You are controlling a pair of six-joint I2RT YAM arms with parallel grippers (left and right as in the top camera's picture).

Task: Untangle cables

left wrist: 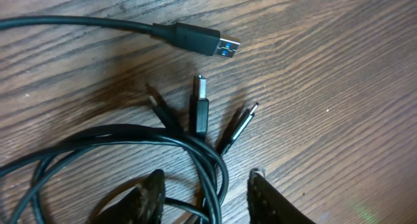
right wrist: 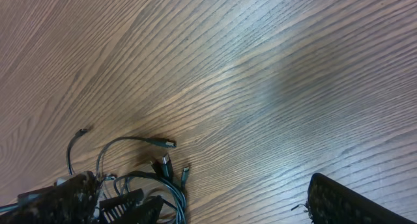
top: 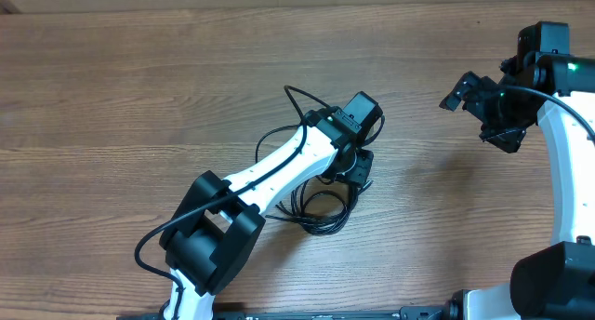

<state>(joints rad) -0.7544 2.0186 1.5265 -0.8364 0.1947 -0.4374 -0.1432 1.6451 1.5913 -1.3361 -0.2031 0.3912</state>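
black cables (left wrist: 199,110) bunched at centre of the overhead view on the wood table (top: 139,78), plug ends fanned out. left gripper (left wrist: 205,188) is down over them, fingers spread, strands running between. right gripper (top: 483,113) hovers upper right, splayed and free.

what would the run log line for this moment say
left pincer: open, straddling cables | right pincer: open, empty, apart from tangle | four plug ends loose on table
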